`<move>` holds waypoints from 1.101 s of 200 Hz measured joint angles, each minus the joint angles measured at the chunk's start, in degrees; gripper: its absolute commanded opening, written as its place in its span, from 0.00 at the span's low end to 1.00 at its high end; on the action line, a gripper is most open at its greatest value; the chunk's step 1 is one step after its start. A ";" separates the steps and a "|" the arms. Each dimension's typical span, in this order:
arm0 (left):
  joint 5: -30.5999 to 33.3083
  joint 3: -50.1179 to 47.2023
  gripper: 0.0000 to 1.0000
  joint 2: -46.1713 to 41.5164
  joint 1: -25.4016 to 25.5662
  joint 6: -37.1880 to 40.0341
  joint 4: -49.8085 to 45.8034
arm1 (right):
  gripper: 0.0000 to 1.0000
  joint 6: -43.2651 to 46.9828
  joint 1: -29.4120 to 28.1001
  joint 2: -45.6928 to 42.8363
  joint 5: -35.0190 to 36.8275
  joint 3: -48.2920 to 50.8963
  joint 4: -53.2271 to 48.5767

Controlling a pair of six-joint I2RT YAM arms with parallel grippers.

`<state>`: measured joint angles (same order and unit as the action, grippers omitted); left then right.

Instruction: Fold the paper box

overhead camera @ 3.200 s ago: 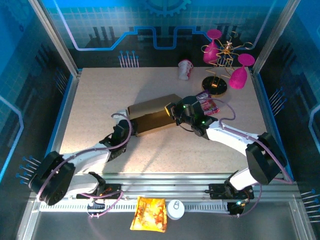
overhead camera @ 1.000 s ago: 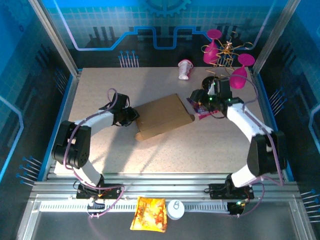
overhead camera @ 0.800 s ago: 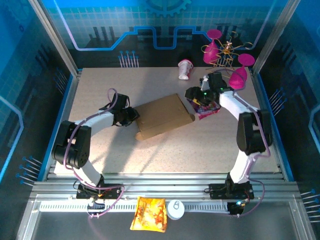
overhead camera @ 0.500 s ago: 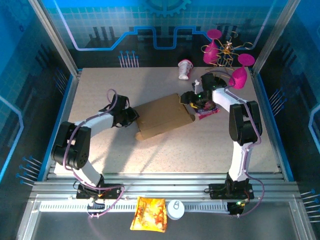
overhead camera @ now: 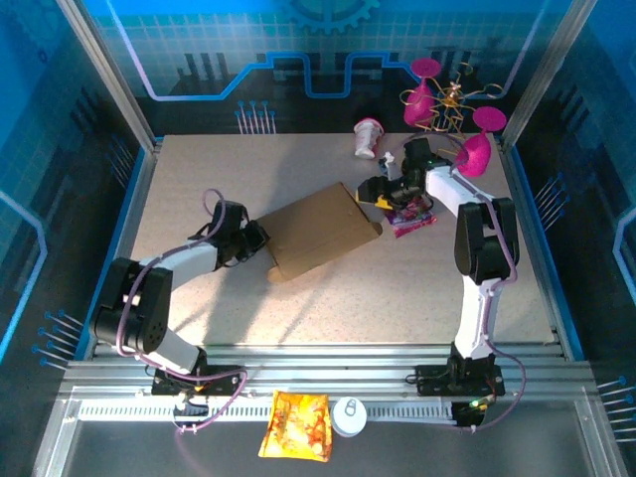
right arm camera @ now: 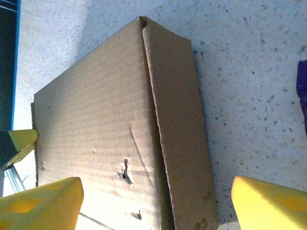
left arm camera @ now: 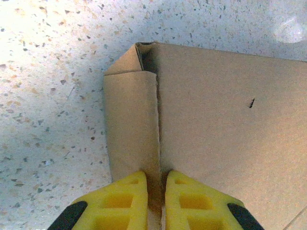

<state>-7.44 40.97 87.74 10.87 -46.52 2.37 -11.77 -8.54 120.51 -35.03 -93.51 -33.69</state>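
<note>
On my left wrist camera the left gripper point(left arm camera: 156, 203) has its yellow fingers point(left arm camera: 122, 206) drawn almost together, with only a thin dark slit between them. They sit right on the seam where a narrow folded flap point(left arm camera: 130, 129) meets the broad top panel of the paper box point(left arm camera: 225, 129). Some cardboard is caught in that slit. The flap lies along the box's left edge, and its far corner lifts a little into a small peak.

The right gripper point(right arm camera: 154, 206) is spread wide, one fingertip point(right arm camera: 43, 199) off each side of the box's end, touching nothing that I can see. A long strip runs down the right side of the panel under it, and the cardboard near the fingers is scuffed and torn.

From above, the box lies flat near the middle of the speckled table point(overhead camera: 199, 179), skewed so that it runs from near left to far right. The left gripper is at its left end and the right gripper at its far right corner. A purple snack packet point(overhead camera: 410, 215) lies just beside that corner. Farther back, a small cup point(overhead camera: 368, 137) stands upright.
</note>
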 measured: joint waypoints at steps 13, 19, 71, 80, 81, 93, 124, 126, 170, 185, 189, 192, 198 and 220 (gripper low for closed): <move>-0.11 -1.44 0.02 -0.79 -0.22 0.00 1.42 | 0.82 1.92 0.04 2.32 -0.68 -3.28 -2.29; -0.20 -2.12 0.02 -1.11 -0.35 0.00 2.14 | 0.82 2.86 -0.02 3.39 -1.05 -4.61 -3.32; -0.57 -7.32 0.00 -3.80 -0.98 -0.20 7.78 | 0.91 8.24 -1.07 10.36 -2.29 -10.97 -11.37; -0.57 -8.15 0.00 -4.26 -1.03 -0.46 8.59 | 0.93 9.05 -1.44 11.74 -2.95 -12.24 -12.39; -0.57 -8.20 0.00 -4.31 -1.03 -0.52 8.66 | 0.94 9.01 -1.49 11.85 -3.02 -12.31 -12.44; -0.55 -8.90 0.00 -4.76 -1.03 -0.83 9.25 | 0.94 9.90 -1.99 13.64 -4.74 -13.84 -13.29; -0.57 -9.35 0.00 -5.01 -1.20 -1.36 9.79 | 0.95 11.65 -2.51 15.13 -9.99 -15.32 -14.82; -0.57 -9.35 0.00 -5.01 -1.22 -1.36 9.79 | 0.95 11.82 -2.56 15.17 -10.38 -15.37 -14.95; -0.57 -9.35 0.00 -4.98 -1.36 -1.36 9.84 | 0.88 13.79 -3.54 16.96 -16.76 -15.87 -17.40; -0.57 -9.35 0.00 -4.92 -1.40 -1.36 9.94 | 0.85 13.75 -4.11 17.55 -18.12 -15.87 -17.62; -0.57 -9.35 0.00 -4.87 -1.40 -1.36 9.97 | 0.84 13.73 -4.24 17.64 -18.45 -15.87 -17.66; -0.57 -9.35 0.00 -4.87 -1.44 -1.36 9.99 | 0.83 13.68 -4.37 17.68 -18.73 -15.87 -17.68; -0.57 -9.35 0.00 -4.85 -1.49 -1.36 9.99 | 0.81 13.42 -4.61 17.75 -19.45 -15.82 -17.62; -0.61 -9.18 0.00 -4.57 -1.73 -1.33 10.14 | 0.72 11.69 -5.14 17.35 -21.44 -14.21 -15.82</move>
<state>-8.05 31.79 83.18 9.15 -47.86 12.51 -0.08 -13.67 137.86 -56.47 -107.72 -49.52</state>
